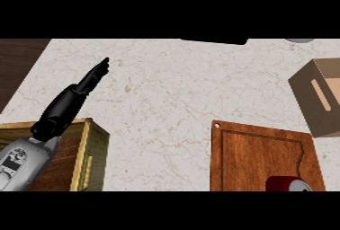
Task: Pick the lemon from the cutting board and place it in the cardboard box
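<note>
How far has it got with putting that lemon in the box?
Nothing looks done yet. No lemon shows on the cutting board; at its lower edge sits only a dark red round thing, partly cut off. The left hand holds nothing, its fingers straight over the counter. The right hand is out of view. The cardboard box, at the right edge, shows no lemon. Finding, grasping and placing are all left.

Pale cream bench (172, 90) with fine brown veins; reddish-brown cutting board (259, 155); tan cardboard box (319, 96); black left hand (69, 101) on a grey forearm (23, 164).
</note>
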